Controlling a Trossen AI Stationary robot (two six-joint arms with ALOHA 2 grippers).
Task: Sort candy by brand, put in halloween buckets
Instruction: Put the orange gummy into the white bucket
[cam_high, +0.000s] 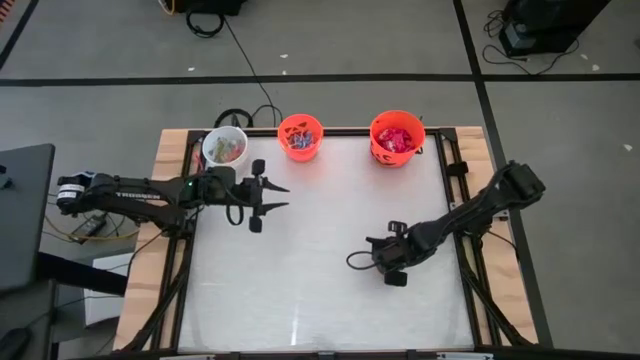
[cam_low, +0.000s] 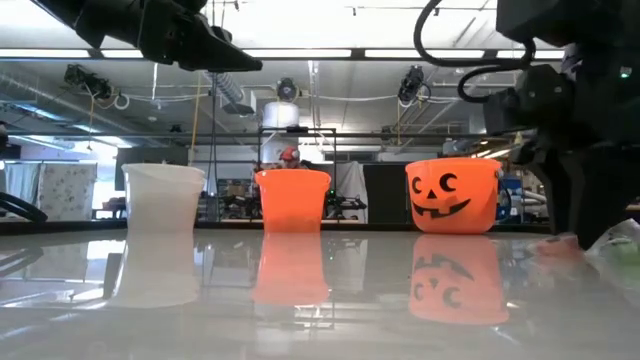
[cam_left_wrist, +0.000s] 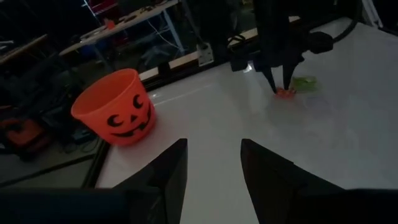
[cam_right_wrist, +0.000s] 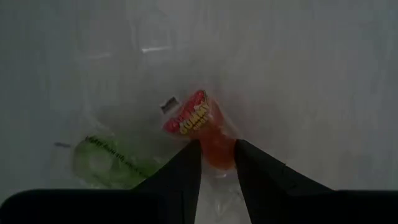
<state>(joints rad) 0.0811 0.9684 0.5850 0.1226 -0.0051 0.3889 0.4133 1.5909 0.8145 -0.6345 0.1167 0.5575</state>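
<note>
At the table's 4 o'clock, the right gripper (cam_right_wrist: 217, 163) stands low on the white table (cam_high: 320, 290), its fingers still part open around a red-orange gummy packet (cam_right_wrist: 198, 124), with a green packet (cam_right_wrist: 102, 160) lying just beside it. The left gripper (cam_high: 283, 197) hovers at about 10 o'clock, fingers spread and holding nothing. Along the 12 o'clock edge stand three buckets: the white bucket (cam_high: 225, 146) at 11 o'clock, the small orange bucket (cam_high: 300, 135) at 12, and the larger orange bucket (cam_high: 397, 137) at 1, full of red candy (cam_high: 397, 141).
</note>
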